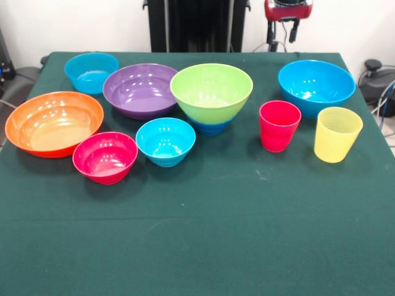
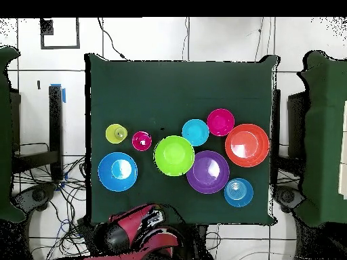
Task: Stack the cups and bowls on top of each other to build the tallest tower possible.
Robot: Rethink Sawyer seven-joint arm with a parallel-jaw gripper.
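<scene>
The lime green bowl (image 1: 212,92) (image 2: 174,155) sits on a small dark blue bowl (image 1: 212,127) at mid-table, a two-piece tower. To its right in the front view stand the red cup (image 1: 279,125) (image 2: 141,141), the yellow cup (image 1: 337,134) (image 2: 116,133) and a bright blue bowl (image 1: 316,86) (image 2: 117,171), each apart. Left of it lie purple (image 1: 141,90), cyan (image 1: 165,142), pink-red (image 1: 105,157), orange (image 1: 54,123) and blue (image 1: 91,72) bowls. My gripper (image 1: 282,34) (image 2: 154,218) hangs drawn back beyond the table's far edge, holding nothing.
A dark green cloth (image 1: 203,234) covers the table. All the bowls and cups stand in its far half in the front view. Cables and dark equipment (image 1: 376,80) lie off the table's sides.
</scene>
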